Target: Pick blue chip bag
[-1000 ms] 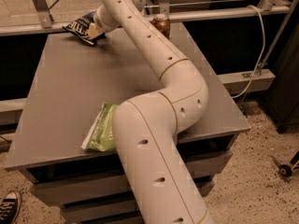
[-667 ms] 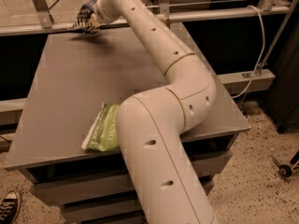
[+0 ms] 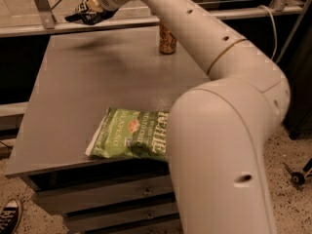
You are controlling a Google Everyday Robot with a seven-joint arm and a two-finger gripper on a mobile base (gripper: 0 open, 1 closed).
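The blue chip bag (image 3: 84,16) is a small dark bag with white markings, held in the air above the far left corner of the grey table (image 3: 97,82). My gripper (image 3: 92,8) is at the top left of the camera view, at the end of the long white arm, and is shut on the bag. The bag's shadow lies on the table below it. The arm hides part of the bag.
A larger green Kettle chip bag (image 3: 129,134) lies near the table's front edge, partly behind my arm. A brown can (image 3: 167,39) stands at the far right of the table. A metal rail (image 3: 44,29) runs behind the table. Drawers sit under the front edge.
The gripper has lifted the blue chip bag off the far left of the table and carried it up and left. The arm has shifted, and the can now shows.
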